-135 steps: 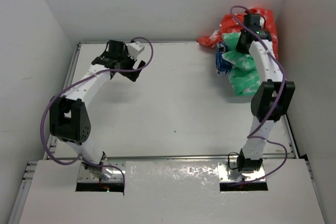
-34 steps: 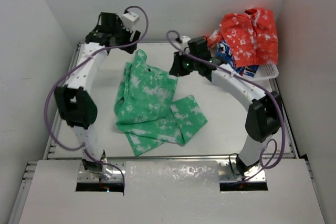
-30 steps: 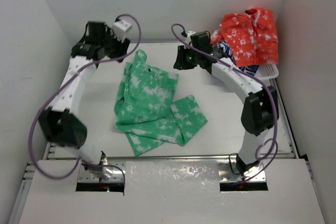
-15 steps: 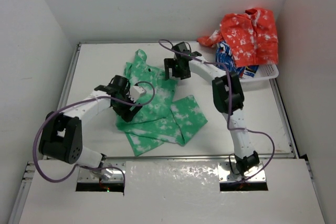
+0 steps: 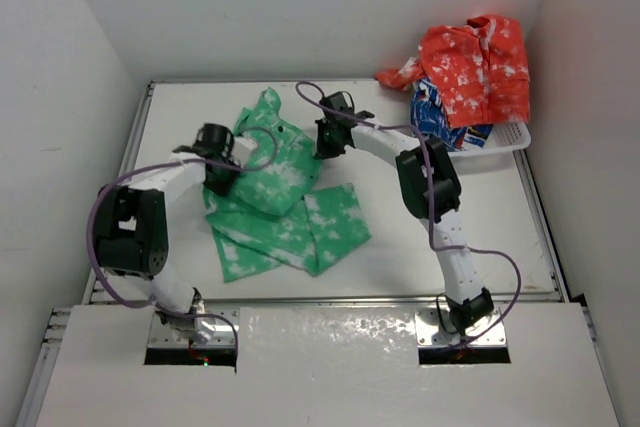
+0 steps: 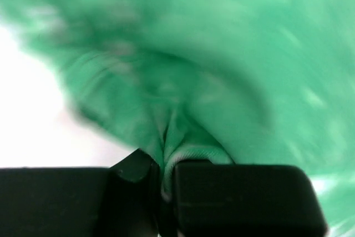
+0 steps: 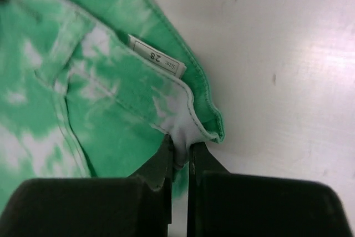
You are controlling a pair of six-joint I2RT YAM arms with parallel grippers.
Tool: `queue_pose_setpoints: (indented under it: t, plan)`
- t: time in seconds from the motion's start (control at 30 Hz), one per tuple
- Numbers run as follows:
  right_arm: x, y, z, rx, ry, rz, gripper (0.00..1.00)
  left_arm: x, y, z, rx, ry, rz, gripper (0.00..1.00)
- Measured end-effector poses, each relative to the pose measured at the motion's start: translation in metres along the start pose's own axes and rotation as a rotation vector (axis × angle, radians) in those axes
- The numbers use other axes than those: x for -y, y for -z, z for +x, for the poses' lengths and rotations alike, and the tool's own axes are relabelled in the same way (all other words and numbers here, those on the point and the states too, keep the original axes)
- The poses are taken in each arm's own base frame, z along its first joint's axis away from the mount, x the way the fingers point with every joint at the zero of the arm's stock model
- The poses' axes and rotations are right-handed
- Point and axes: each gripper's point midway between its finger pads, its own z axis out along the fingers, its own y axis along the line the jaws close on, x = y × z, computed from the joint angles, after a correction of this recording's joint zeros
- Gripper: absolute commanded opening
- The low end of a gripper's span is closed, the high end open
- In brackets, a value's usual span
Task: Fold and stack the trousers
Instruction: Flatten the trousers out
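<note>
The trousers (image 5: 285, 202), bright green with white blotches, lie crumpled in the middle of the table, their legs spread toward the front. My left gripper (image 5: 215, 179) is shut on a bunched fold at their left side, and green cloth (image 6: 222, 81) fills the left wrist view, blurred. My right gripper (image 5: 322, 147) is shut on the waistband corner at their far right. In the right wrist view the pinched corner (image 7: 183, 129) sits just below a white size label (image 7: 158, 59), between the closed fingertips (image 7: 178, 156).
A white basket (image 5: 505, 137) at the far right corner holds an orange-and-white garment (image 5: 475, 57) and a blue patterned one (image 5: 435, 112). White walls close in the table (image 5: 450, 217) on the left, back and right.
Both grippers have closed on the trousers, the left on the left side, the right on the waistband. The cloth has bunched up and shifted to the left between them.
</note>
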Motion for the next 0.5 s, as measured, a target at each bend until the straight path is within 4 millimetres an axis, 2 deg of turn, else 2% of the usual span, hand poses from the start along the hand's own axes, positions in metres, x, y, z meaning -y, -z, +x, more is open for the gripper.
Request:
queue_pose_setpoints:
  t: [0.07,0.1,0.17,0.23,0.27,0.3,0.33,0.4,0.43,0.5]
  plan:
    - [-0.004,0.006,0.010,0.004,-0.020,-0.028,0.00,-0.049,0.010,-0.016,0.044,0.078,-0.088,0.00]
    - [-0.004,0.013,0.020,-0.002,-0.027,-0.037,0.00,-0.071,0.019,-0.031,0.086,0.095,-0.134,0.00]
    - [-0.007,0.032,0.042,-0.018,-0.036,-0.050,0.00,-0.115,0.032,-0.047,0.141,0.142,-0.209,0.00]
    - [-0.023,0.060,0.057,0.002,-0.026,-0.096,0.00,-0.145,0.048,-0.079,0.222,0.148,-0.247,0.17]
    - [-0.033,0.074,0.058,0.022,-0.017,-0.119,0.00,-0.154,0.053,-0.097,0.262,0.140,-0.252,0.40]
    - [-0.046,0.089,0.057,0.050,-0.002,-0.151,0.00,-0.162,0.058,-0.114,0.298,0.126,-0.257,0.49]
    - [-0.059,0.105,0.054,0.086,0.000,-0.190,0.00,-0.166,0.064,-0.131,0.334,0.118,-0.260,0.56]
    - [-0.069,0.133,0.047,0.143,-0.015,-0.235,0.00,-0.172,0.072,-0.165,0.401,0.099,-0.260,0.66]
    - [-0.067,0.144,0.040,0.177,-0.030,-0.244,0.00,-0.173,0.076,-0.179,0.425,0.091,-0.258,0.69]
    - [-0.051,0.161,0.023,0.239,-0.074,-0.234,0.00,-0.165,0.079,-0.197,0.456,0.083,-0.224,0.71]
